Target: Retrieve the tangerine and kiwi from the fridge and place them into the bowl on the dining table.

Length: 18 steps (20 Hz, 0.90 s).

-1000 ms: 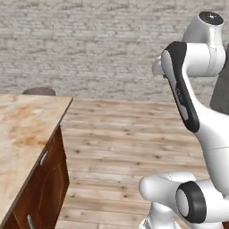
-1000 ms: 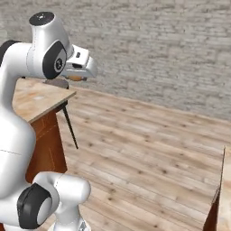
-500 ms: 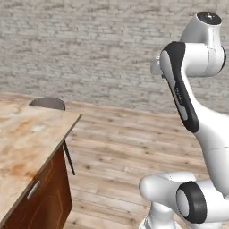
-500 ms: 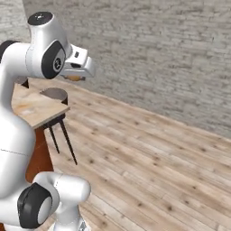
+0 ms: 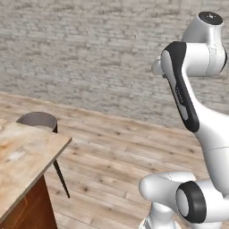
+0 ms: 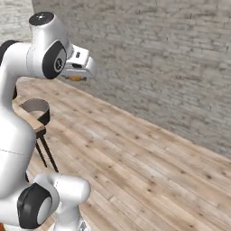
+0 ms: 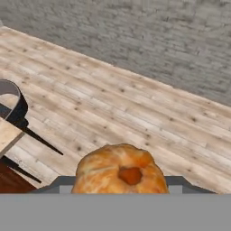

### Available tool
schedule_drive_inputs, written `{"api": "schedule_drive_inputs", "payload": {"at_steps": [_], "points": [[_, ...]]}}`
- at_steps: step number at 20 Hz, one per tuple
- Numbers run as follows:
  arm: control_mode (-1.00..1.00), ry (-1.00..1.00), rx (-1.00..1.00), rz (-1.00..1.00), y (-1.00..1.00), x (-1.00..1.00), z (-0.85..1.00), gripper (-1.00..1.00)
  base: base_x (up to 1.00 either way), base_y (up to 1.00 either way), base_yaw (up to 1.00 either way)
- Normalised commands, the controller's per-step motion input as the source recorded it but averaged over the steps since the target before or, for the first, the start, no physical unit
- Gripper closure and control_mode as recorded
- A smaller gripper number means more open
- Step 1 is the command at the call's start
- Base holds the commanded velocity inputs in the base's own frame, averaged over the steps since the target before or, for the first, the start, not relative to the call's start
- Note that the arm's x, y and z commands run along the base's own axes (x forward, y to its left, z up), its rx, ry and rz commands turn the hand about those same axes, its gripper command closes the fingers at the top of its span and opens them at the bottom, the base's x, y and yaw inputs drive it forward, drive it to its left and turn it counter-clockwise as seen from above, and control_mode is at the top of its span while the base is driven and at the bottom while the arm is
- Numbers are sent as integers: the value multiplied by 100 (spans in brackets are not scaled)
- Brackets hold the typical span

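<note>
- Hand view: gripper (image 7: 121, 191) pinches the tangerine (image 7: 120, 171), carried high above plank floor (image 7: 135, 108).
- Right base view: table (image 6: 34, 122) corner and stool (image 6: 36, 108) sit below-left.

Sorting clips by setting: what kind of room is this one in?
Probably a rendered kitchen or dining area: a marbled stone-topped dining table on a wood base, a stool beside it, plank floor and a grey brick wall.

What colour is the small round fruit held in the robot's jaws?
Orange with paler mottling: the small round tangerine shows best in the hand view.
</note>
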Motion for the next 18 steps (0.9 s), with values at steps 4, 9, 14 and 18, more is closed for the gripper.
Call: {"api": "schedule_drive_inputs", "payload": {"at_steps": [4, 9, 14, 18], "points": [[100, 0, 0, 0, 0, 0, 0, 100, 100, -66, 48], [100, 0, 0, 0, 0, 0, 0, 100, 100, -60, 61], [100, 0, 0, 0, 0, 0, 0, 100, 100, -59, 65], [100, 0, 0, 0, 0, 0, 0, 100, 100, -62, 64]]}}
